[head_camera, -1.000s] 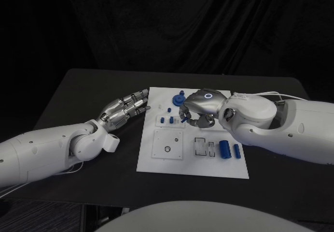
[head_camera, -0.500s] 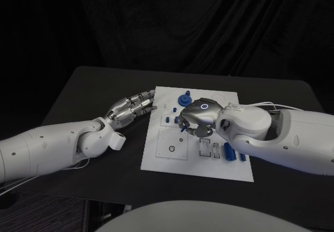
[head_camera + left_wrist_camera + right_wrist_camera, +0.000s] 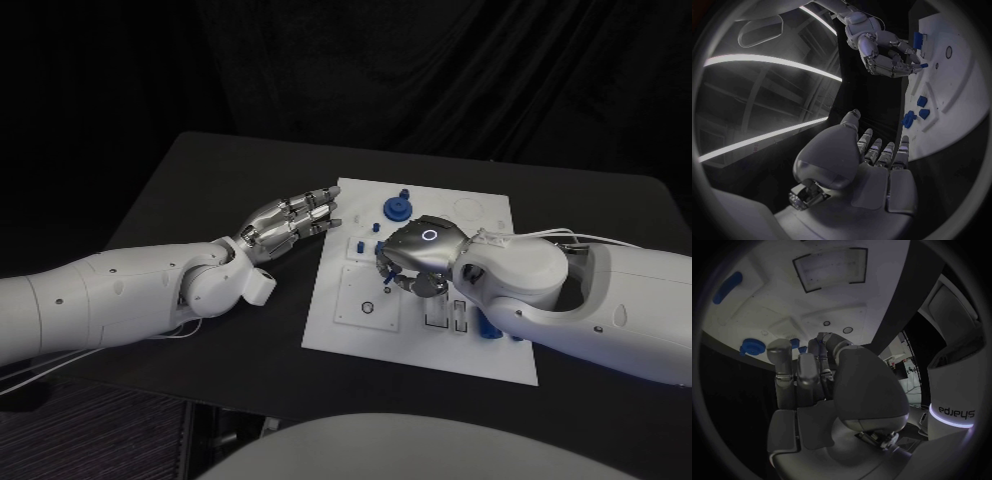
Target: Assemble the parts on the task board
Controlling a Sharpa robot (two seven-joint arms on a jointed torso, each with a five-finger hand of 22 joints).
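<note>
The white task board [image 3: 361,325] lies mid-table with small blue parts on it. My right hand [image 3: 411,255] hovers over the board's middle, fingers curled downward. Seen from the left wrist, this right hand [image 3: 886,52] pinches a small blue part [image 3: 923,65] at its fingertips just above the board [image 3: 954,100]. My left hand [image 3: 296,222] lies at the board's left edge with its fingers stretched out and holds nothing. A blue gear [image 3: 392,208] and a blue peg [image 3: 408,193] stand at the board's far end.
Blue cylinders [image 3: 483,330] lie on the board's near right, partly hidden behind my right arm. Small blue pieces [image 3: 356,243] sit near the left edge, beside a square white insert [image 3: 368,308]. The right wrist view shows the gear [image 3: 752,346] and a cylinder [image 3: 727,287].
The camera has shifted. Relative to the board, my right hand has moved from the far part toward the middle and near side. My left hand stays at the board's left edge.
</note>
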